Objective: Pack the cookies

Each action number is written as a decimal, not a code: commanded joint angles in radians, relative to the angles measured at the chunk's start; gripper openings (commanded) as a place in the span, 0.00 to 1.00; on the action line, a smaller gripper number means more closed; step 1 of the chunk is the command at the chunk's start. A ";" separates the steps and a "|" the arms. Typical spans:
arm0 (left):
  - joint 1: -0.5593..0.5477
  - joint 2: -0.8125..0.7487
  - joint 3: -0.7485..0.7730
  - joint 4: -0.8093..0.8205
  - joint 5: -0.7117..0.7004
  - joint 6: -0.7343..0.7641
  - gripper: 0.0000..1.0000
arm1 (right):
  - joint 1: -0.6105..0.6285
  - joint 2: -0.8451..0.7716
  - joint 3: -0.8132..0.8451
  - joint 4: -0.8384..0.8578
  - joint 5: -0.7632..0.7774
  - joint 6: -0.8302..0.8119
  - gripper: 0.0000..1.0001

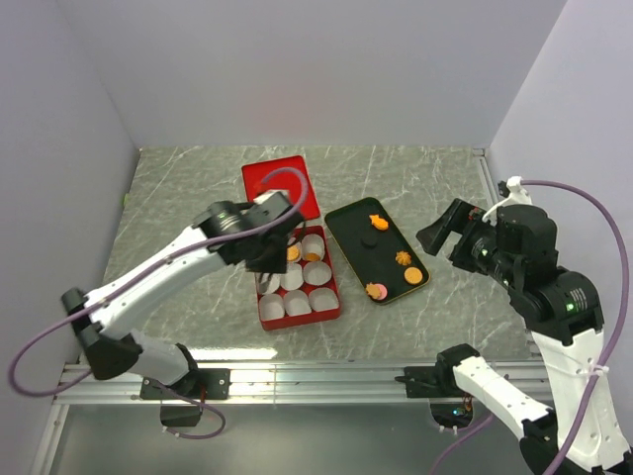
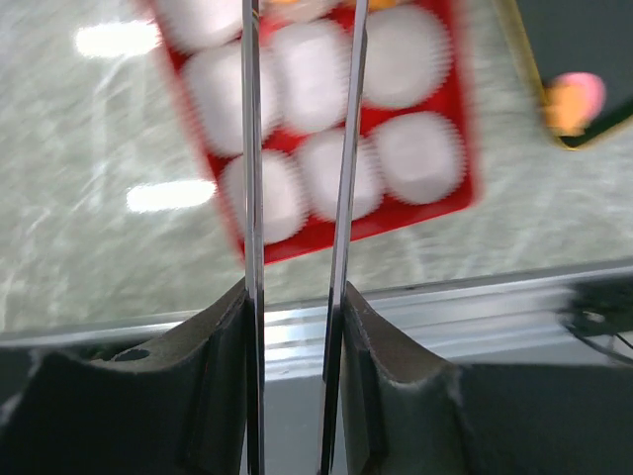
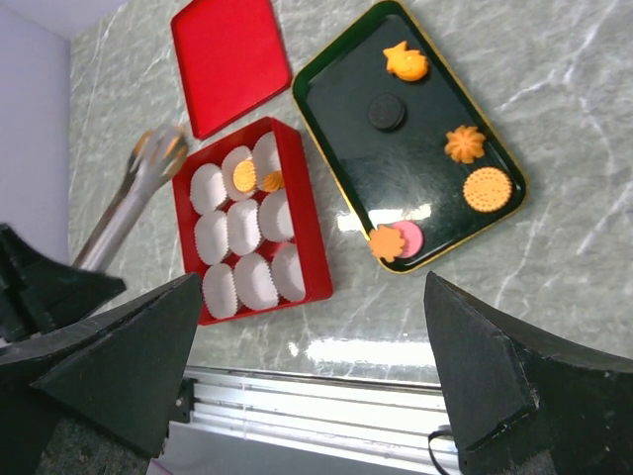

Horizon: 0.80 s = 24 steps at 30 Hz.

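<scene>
Cookies (image 3: pixel 485 188) lie on the black tray (image 3: pixel 401 193), right of the left fingers (image 2: pixel 396 366), which clamp tongs (image 2: pixel 252 198) over the red box (image 1: pixel 300 319). The right fingers (image 3: pixel 485 376), spread wide, hang nearer.

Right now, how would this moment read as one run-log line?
left tool: shut on tongs over red box | right tool: open, empty | cookies: two in cups, six on black tray
</scene>
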 commanded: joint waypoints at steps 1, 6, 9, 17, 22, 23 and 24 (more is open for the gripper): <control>0.053 -0.116 -0.130 -0.016 -0.010 -0.049 0.36 | 0.007 0.020 -0.007 0.065 -0.034 0.007 1.00; 0.104 -0.199 -0.232 -0.020 0.008 -0.056 0.37 | 0.009 0.051 -0.006 0.082 -0.064 0.001 1.00; 0.122 -0.218 -0.276 -0.016 0.010 -0.056 0.37 | 0.007 0.063 -0.006 0.088 -0.076 -0.002 1.00; 0.127 -0.192 -0.306 0.064 0.036 -0.050 0.35 | 0.007 0.072 -0.018 0.090 -0.085 -0.019 1.00; 0.130 -0.136 -0.289 0.095 0.034 -0.036 0.35 | 0.007 0.082 -0.018 0.088 -0.087 -0.030 1.00; 0.130 -0.129 -0.286 0.096 0.034 -0.032 0.35 | 0.007 0.082 -0.015 0.088 -0.087 -0.030 1.00; 0.128 -0.107 -0.280 0.099 0.034 -0.027 0.35 | 0.007 0.083 -0.013 0.090 -0.087 -0.030 1.00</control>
